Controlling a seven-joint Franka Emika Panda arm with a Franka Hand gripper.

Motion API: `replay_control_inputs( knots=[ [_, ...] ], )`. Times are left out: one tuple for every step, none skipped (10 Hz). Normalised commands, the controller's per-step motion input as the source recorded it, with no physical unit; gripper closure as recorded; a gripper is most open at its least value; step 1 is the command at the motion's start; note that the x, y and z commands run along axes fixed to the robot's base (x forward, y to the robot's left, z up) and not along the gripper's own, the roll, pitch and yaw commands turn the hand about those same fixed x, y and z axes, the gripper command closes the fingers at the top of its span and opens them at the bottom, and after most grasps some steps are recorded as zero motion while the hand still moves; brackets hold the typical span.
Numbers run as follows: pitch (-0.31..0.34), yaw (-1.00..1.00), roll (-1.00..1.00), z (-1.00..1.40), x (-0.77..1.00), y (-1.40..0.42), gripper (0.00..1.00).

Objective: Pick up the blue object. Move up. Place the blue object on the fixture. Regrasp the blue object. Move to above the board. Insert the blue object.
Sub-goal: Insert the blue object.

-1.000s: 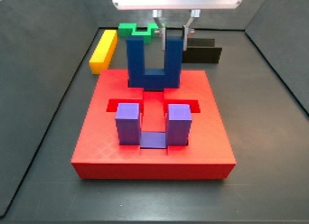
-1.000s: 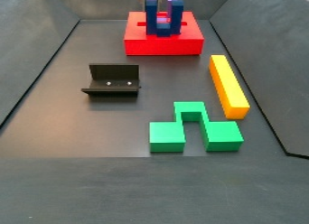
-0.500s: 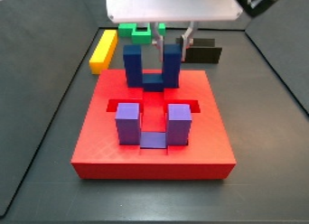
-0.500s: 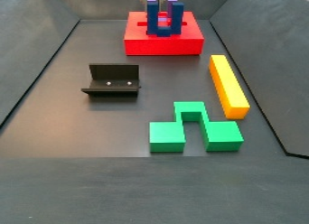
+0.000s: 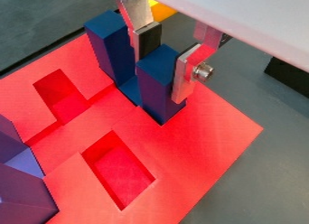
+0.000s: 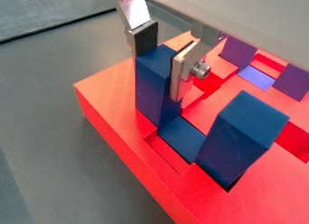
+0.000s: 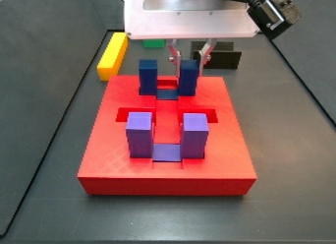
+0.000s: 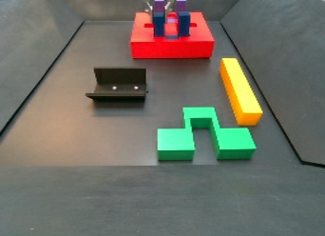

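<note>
The blue object (image 7: 151,76) stands prongs up with its base sunk in a recess at the far end of the red board (image 7: 164,164). It shows in both wrist views (image 5: 121,47) (image 6: 241,128) and small in a side view (image 8: 181,23). My gripper (image 7: 190,56) hangs over the board's far end and is shut on the top of one prong, a silver finger on each side of it (image 5: 163,70) (image 6: 163,70). The fixture (image 8: 118,85) stands empty on the floor away from the board; it also shows behind the board (image 7: 223,57).
A purple U-shaped block (image 7: 138,133) stands in the board's near recess. A yellow bar (image 8: 240,88) and a green notched block (image 8: 200,133) lie on the dark floor beside the fixture. Dark walls ring the floor.
My gripper has come down with the blue object. Its base has gone from above the board's top face into the recess.
</note>
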Motion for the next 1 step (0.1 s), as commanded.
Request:
replay_control_inputs(
  knots=[
    [-0.049,0.01,0.04,-0.02,-0.15,0.00,1.00]
  ],
)
